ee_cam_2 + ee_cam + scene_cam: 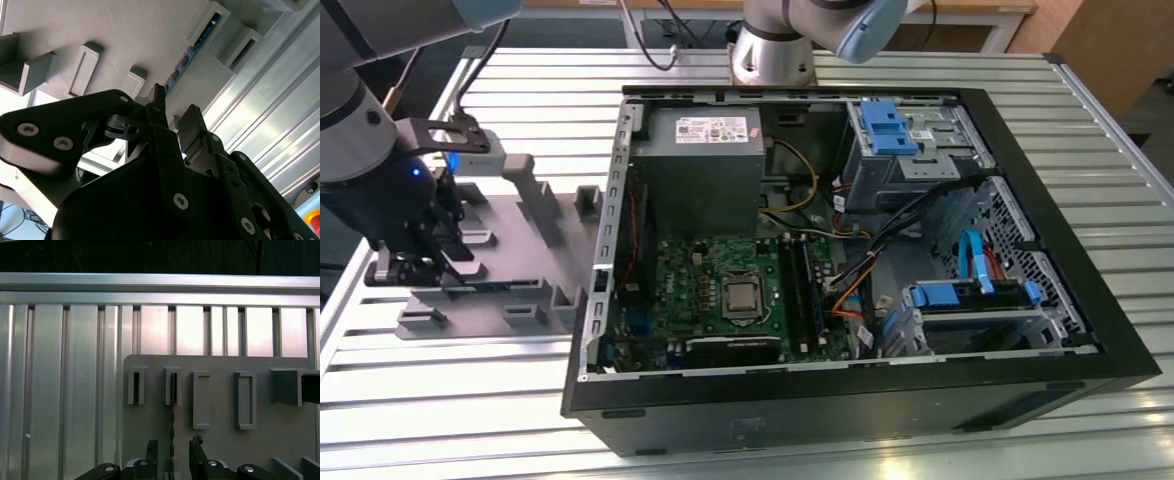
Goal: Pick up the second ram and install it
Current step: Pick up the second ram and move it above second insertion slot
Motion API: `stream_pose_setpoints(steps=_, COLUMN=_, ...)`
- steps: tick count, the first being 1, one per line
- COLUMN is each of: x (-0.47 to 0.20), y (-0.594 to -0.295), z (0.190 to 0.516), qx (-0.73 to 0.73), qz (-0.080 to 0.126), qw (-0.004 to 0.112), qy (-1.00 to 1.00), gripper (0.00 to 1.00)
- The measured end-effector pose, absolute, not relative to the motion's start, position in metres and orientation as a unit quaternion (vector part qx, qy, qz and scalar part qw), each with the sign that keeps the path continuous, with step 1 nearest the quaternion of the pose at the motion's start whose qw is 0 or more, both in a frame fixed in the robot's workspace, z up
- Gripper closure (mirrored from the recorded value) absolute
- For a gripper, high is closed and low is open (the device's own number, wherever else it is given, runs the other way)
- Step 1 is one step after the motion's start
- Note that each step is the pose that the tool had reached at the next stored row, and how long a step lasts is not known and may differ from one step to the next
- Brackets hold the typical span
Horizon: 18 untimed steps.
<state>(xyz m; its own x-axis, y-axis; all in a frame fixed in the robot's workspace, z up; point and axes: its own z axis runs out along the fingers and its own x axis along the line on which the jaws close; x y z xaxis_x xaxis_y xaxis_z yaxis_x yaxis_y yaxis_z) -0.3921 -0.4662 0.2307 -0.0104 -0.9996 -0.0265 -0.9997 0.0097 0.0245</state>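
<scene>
The second ram (172,402) stands on edge in a slotted grey holder block (172,385) on the grey holder plate (520,235), at the exterior view's left. In the second wrist view its blue-green edge (192,47) with dark chips runs from the block toward my fingers. My gripper (173,446) is open and low over the plate (420,268). One black finger (151,449) sits on each side of the stick, with a gap on both sides. The same straddle appears in the second wrist view, gripper (175,112). The green motherboard (720,290) lies inside the open computer case (1067,330).
Several grey blocks (534,195) rise from the holder plate around my gripper. The case holds a grey power supply (700,150), blue drive cages (901,135) and loose cables (854,270). Another arm's base (774,55) stands behind the case on the slatted metal table (440,400).
</scene>
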Motion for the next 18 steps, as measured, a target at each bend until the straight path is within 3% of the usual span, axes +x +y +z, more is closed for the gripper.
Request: stream_pose_setpoints(steps=18, x=-0.393, y=-0.468, z=0.203, qx=-0.704, qz=0.017, qw=0.001, qy=0.710, gripper=0.62)
